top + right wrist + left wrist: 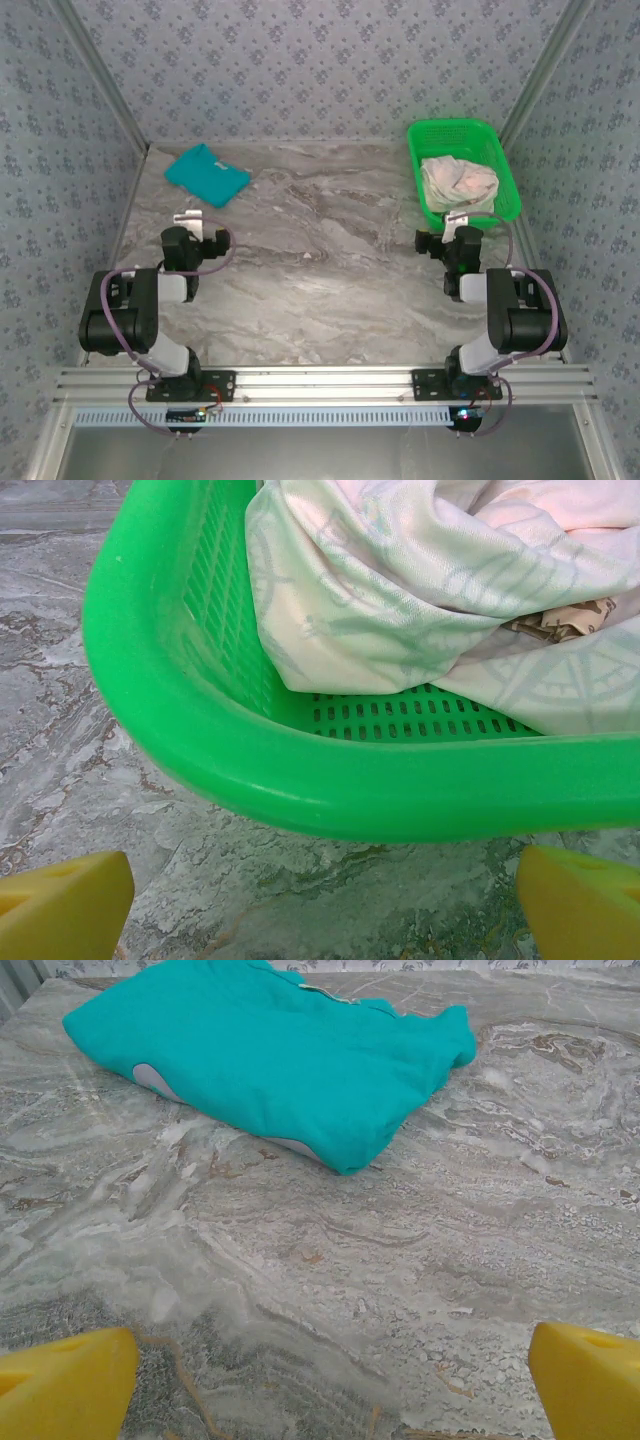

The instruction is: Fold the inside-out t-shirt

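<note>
Soft cloth t-shirt (420, 590) in glossy perforated plastic basket (300, 770); marbled table (400, 1260).

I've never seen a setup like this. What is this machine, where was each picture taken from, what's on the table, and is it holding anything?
These are two robot arms bolted at the near edge of a marbled table. One picture looks down from above and behind, showing the left gripper and right gripper. The other two come from cameras on the wrists; the yellow fingers at the bottom corners are each gripper's own. A folded teal shirt lies far left. A crumpled printed t-shirt sits in a green basket far right. Both grippers are open, holding nothing.
</note>
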{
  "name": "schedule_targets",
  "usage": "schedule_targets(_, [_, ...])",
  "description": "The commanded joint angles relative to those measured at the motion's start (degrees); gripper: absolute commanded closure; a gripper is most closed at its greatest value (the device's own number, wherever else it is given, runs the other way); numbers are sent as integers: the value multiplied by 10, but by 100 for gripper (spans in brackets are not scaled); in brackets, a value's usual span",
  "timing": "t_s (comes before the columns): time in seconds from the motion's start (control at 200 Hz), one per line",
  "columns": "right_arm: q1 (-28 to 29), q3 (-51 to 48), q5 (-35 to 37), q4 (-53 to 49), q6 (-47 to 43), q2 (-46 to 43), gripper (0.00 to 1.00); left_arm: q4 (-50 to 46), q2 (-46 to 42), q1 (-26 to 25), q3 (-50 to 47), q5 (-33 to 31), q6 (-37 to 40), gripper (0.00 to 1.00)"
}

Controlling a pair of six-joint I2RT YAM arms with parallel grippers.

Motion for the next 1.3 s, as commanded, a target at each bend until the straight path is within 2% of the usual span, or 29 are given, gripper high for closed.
schedule_targets(0.0, [-2, 11, -1, 6, -4, -1, 0, 5, 4, 5, 13, -3, -6, 0])
schedule_targets(1.124, [-7, 11, -9, 6, -1, -1, 0, 5, 4, 5, 13, -3, -5, 0])
schedule_targets(1.234, [-5, 6, 6, 9, 4, -11, 0, -6, -2, 3, 18, -50, -20, 0])
schedule_targets(1.294, [-3, 15, 15, -48, 6, -64, 0, -46, -44, -18, 21, -90, -12, 0])
